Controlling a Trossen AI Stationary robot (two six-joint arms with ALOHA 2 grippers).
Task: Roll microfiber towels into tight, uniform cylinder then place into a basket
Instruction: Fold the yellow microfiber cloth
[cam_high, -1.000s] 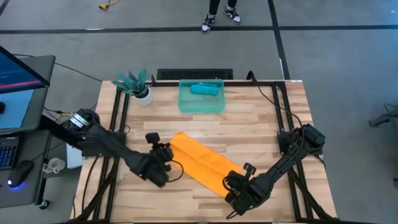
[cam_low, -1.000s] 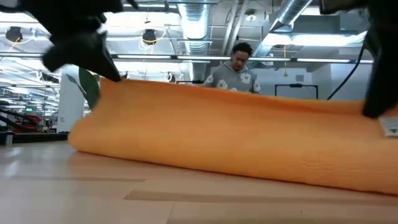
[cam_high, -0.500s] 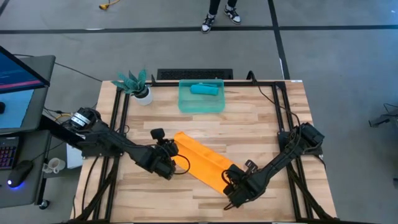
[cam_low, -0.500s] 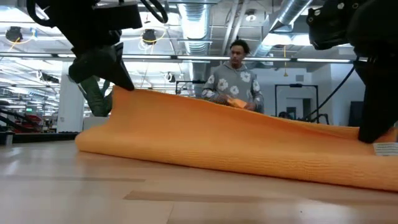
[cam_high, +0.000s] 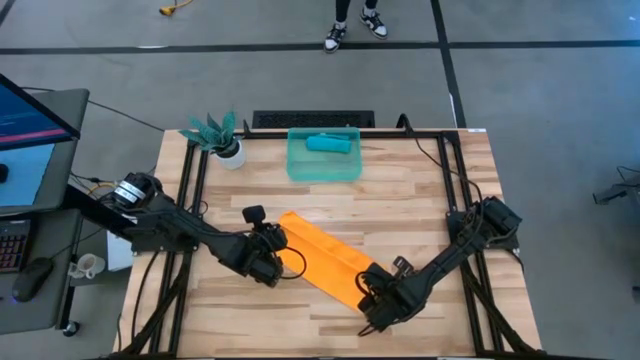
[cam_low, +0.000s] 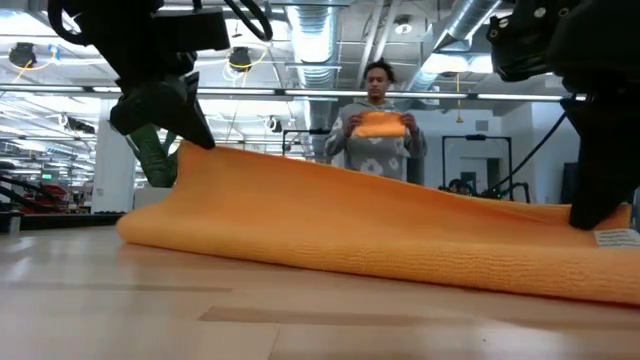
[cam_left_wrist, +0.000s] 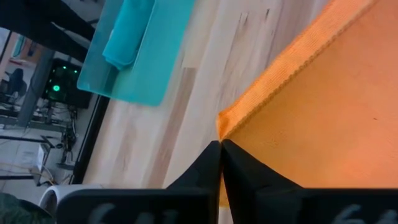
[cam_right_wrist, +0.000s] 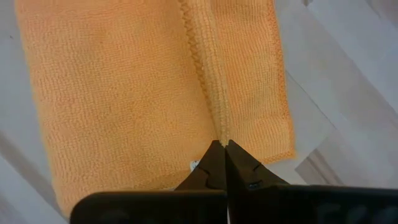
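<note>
Nearest the front edge of the wooden table (cam_high: 420, 190), the right end effector (cam_high: 372, 296) has its fingers pressed together on the near end of the orange towel (cam_high: 325, 258); the right wrist view shows the two dark tips meeting on a stitched fold edge of the cloth (cam_right_wrist: 155, 93), close to a small white label. The towel lies as a long folded band running diagonally across the table's middle, its far edge raised off the surface.

At the band's other end, the left end effector (cam_high: 276, 247) is likewise pinched tight on the towel's hemmed edge, holding that corner up; in the low view the cloth (cam_low: 380, 230) slopes down from this raised corner toward the right arm's end. The left wrist view shows the fingertips closed on the corner of the orange cloth (cam_left_wrist: 311, 112).

Farther back, near the table's far edge, stands the translucent teal-green basket (cam_high: 323, 165), well apart from the orange towel, with the teal-blue towel (cam_high: 328, 143) lying inside it toward its far wall. To the basket's left stands a teal-leaved plant (cam_high: 214, 131) in a white pot.

Beyond the table, a person (cam_low: 375, 120) stands holding up an orange cloth.
</note>
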